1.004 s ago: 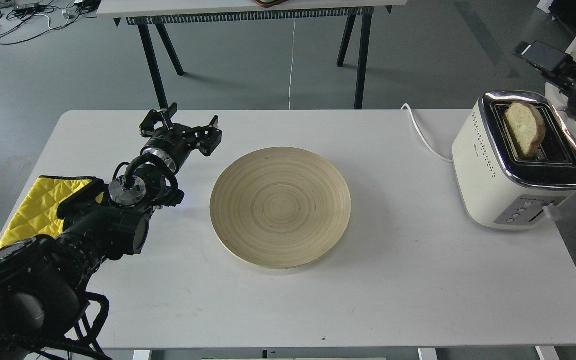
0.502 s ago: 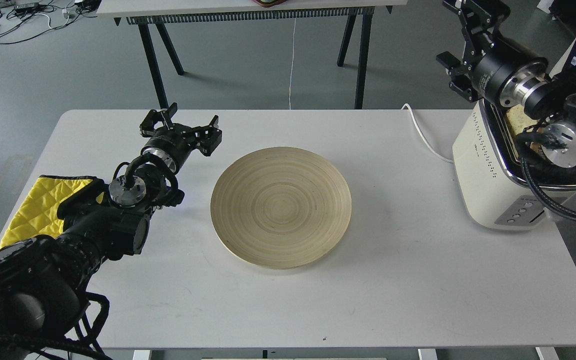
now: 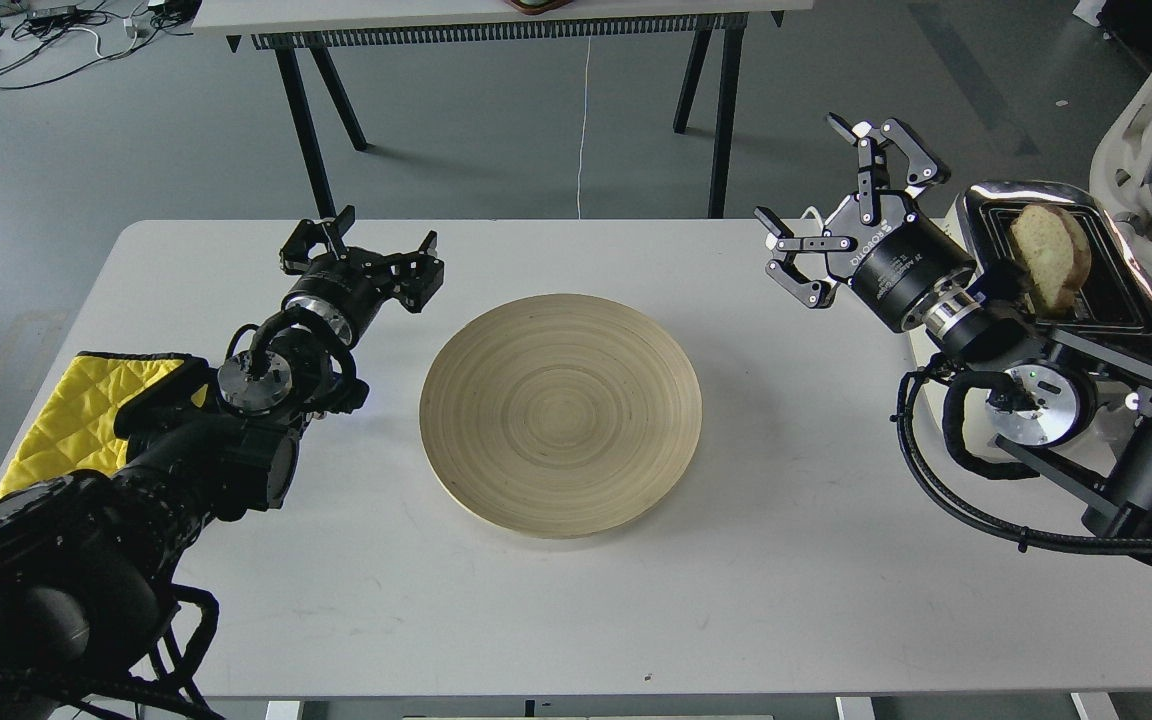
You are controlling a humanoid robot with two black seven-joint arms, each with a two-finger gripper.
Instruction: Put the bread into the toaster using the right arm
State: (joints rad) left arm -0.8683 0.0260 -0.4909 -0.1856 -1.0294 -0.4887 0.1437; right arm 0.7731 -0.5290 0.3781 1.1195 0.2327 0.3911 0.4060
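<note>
The bread (image 3: 1050,257) stands upright in a slot of the cream-white toaster (image 3: 1086,290) at the table's right end, its top half sticking out. My right gripper (image 3: 826,195) is open and empty, hovering above the table to the left of the toaster, apart from the bread. The right arm crosses in front of the toaster and hides its front and button panel. My left gripper (image 3: 361,245) is open and empty above the table, left of the plate.
A round wooden plate (image 3: 561,415) lies empty in the middle of the white table (image 3: 736,600). A yellow quilted cloth (image 3: 66,420) lies at the left edge. The toaster's white cord (image 3: 841,265) runs off the back edge. Another table stands behind.
My right arm has swung down and left from above the toaster to in front of it, uncovering the bread in the slot. The left arm has not moved.
</note>
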